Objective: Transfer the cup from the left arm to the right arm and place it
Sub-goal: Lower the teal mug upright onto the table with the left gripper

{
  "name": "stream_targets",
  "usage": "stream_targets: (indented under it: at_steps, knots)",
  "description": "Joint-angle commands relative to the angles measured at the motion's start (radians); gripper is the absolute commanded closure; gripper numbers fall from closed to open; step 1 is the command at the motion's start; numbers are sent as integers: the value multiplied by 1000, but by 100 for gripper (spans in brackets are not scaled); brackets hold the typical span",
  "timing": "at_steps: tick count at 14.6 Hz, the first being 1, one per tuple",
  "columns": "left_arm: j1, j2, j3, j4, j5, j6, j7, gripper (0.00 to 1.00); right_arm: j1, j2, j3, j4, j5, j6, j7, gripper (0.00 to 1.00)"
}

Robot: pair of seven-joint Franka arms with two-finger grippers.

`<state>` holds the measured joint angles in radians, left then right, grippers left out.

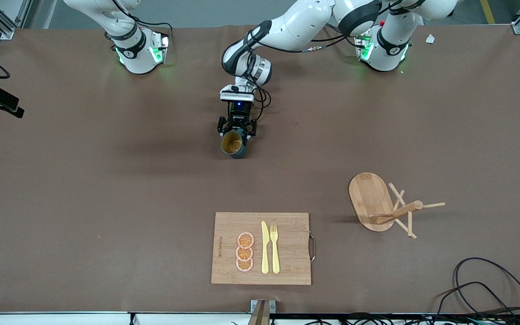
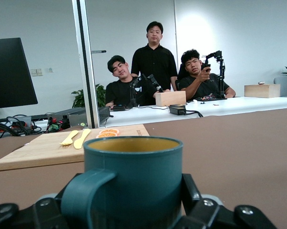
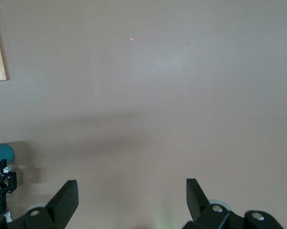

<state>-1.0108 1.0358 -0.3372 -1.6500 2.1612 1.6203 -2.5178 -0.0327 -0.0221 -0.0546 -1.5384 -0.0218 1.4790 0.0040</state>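
The dark teal cup point(image 1: 233, 144) with its ochre inside stands on the brown table near the middle, between the two arm bases and the cutting board. My left gripper point(image 1: 237, 134) reaches in low and level and is opening around the cup point(image 2: 134, 176), with a black finger point(image 2: 190, 191) against its side. The loop handle point(image 2: 81, 195) points back toward the wrist. My right gripper point(image 3: 131, 191) is open over bare table, and a sliver of the cup point(image 3: 1, 155) shows at the edge of the right wrist view. The front view shows the right gripper.
A wooden cutting board point(image 1: 291, 225) with orange slices point(image 1: 244, 252), a yellow knife point(image 1: 265, 247) and fork point(image 1: 274, 248) lies near the front edge. A wooden peg stand on an oval base point(image 1: 368, 196) sits toward the left arm's end. Cables point(image 1: 490, 289) coil at that front corner.
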Motion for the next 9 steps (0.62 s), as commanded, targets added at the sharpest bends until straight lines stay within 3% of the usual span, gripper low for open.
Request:
stream_targets:
  at_steps: [1, 5, 9]
  knots:
    - [-11, 17, -19, 32, -79, 16, 10, 0, -6, -21, 1, -20, 6, -2, -15, 0]
    - [-25, -42, -52, 32, -250, 18, 71, 0, -6, -21, 1, -20, 6, -2, -15, 0]
    - [-11, -101, -75, 30, -322, 30, 126, 0, -6, -21, 1, -20, 6, -2, -15, 0]
